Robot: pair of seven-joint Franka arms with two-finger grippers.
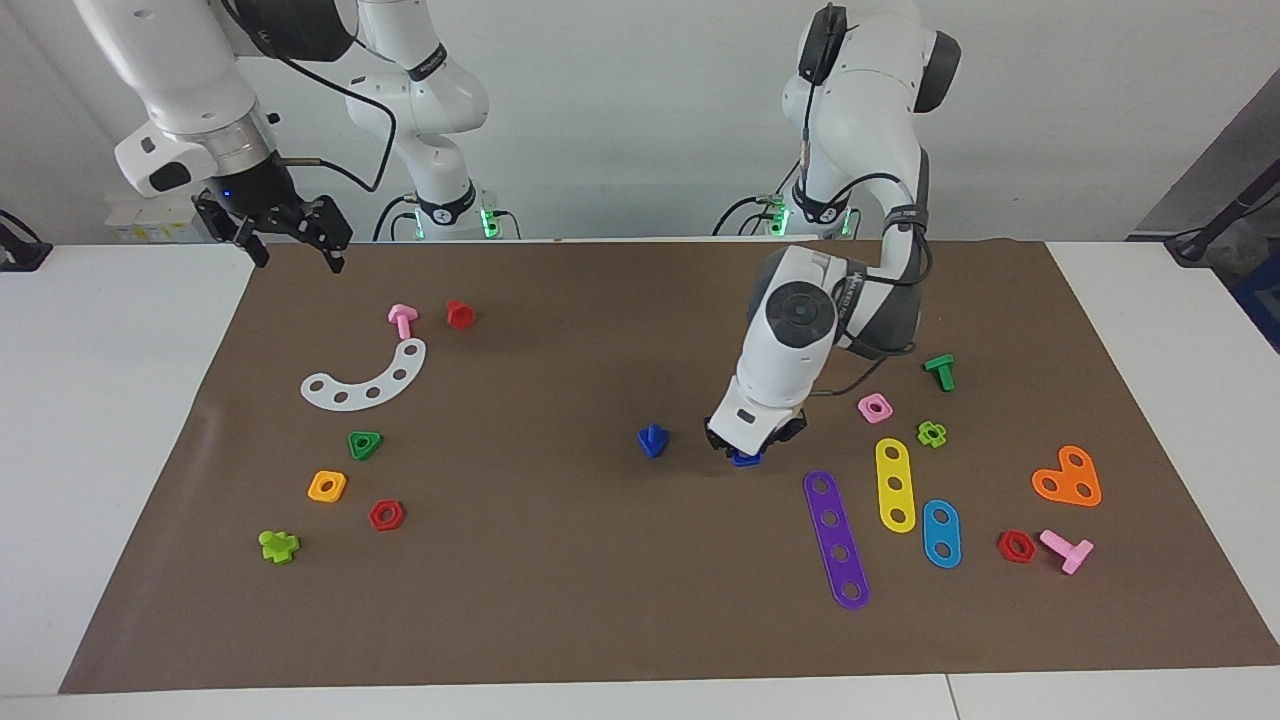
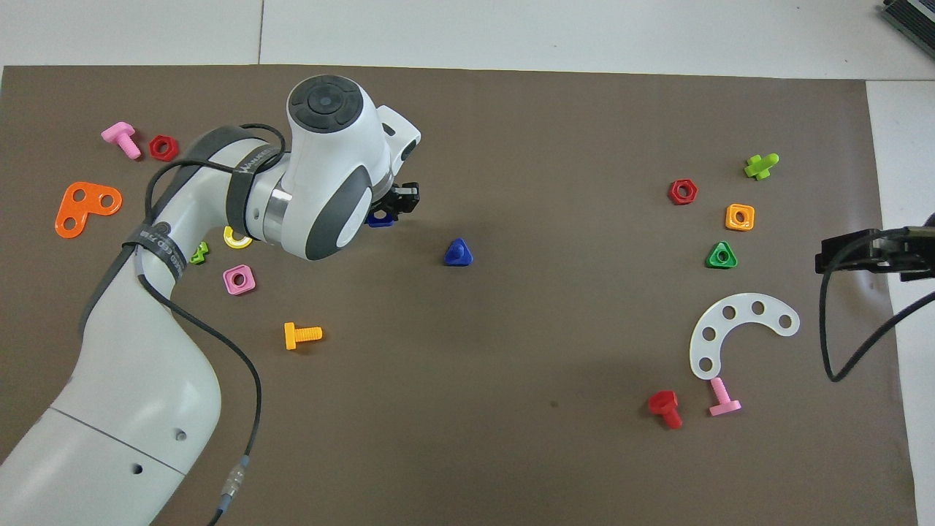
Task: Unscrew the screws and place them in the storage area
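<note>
The dark-blue bolt (image 1: 652, 440) with its triangular head lies alone on the brown mat near the middle; it also shows in the overhead view (image 2: 458, 253). My left gripper (image 1: 748, 450) is low over the mat beside the bolt, toward the left arm's end, shut on the blue square nut (image 1: 745, 459). In the overhead view the nut (image 2: 380, 218) peeks out under the left gripper (image 2: 388, 210). My right gripper (image 1: 290, 238) waits open and empty over the mat's edge at the right arm's end.
A purple strip (image 1: 836, 540), yellow strip (image 1: 894, 484), blue strip (image 1: 941, 533) and pink square nut (image 1: 874, 407) lie close to the left gripper. An orange bolt (image 2: 301, 334) lies nearer to the robots. A white curved strip (image 1: 366, 379) and green triangular nut (image 1: 365, 444) lie toward the right arm's end.
</note>
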